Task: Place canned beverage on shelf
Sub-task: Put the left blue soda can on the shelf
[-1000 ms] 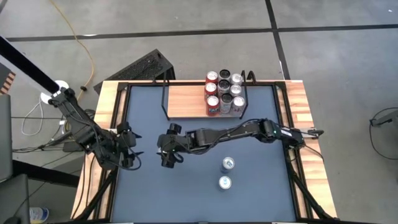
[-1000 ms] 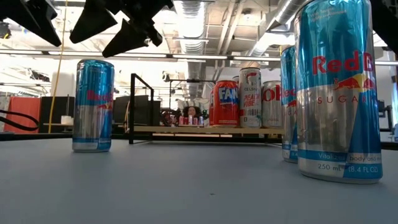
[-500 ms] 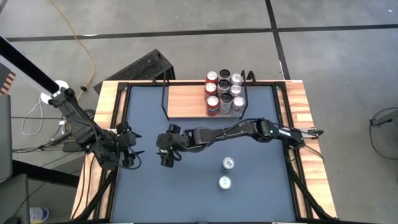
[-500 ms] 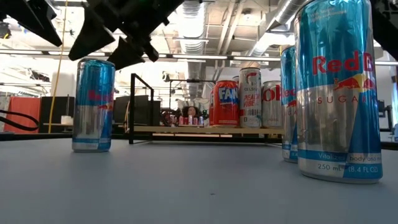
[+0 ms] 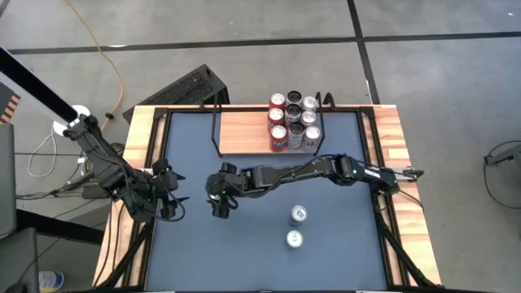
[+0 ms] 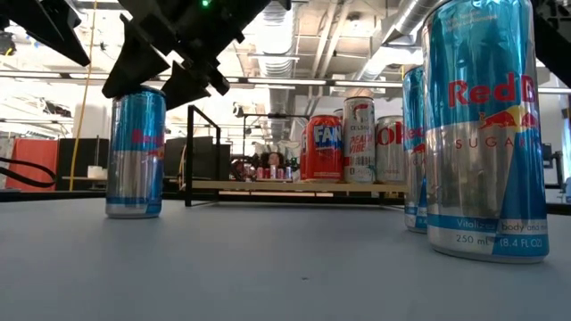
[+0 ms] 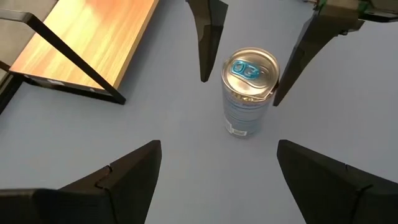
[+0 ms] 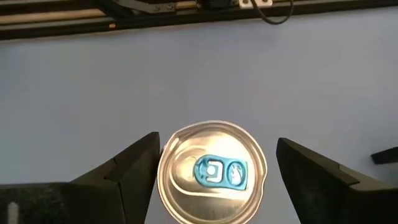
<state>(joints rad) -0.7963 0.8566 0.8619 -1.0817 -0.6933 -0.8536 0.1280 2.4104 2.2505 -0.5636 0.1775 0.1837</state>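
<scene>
In the low view, nearest me, two Red Bull Sugarfree cans (image 6: 486,134) stand upright at three o'clock on the grey tabletop (image 6: 268,267). Farther in, at nine o'clock, a third Red Bull can (image 6: 136,152) stands upright, long axis vertical, pull-tab end up. My right gripper (image 5: 221,203) hangs over its top with fingers spread wide, one on each side, neither touching it. My left gripper (image 5: 169,197) waits open at the table's nine o'clock edge, facing that can. Farthest, at twelve o'clock, the shelf (image 5: 242,133) carries nine upright cans (image 5: 294,123) packed together at its three o'clock end; its other end is bare wood.
</scene>
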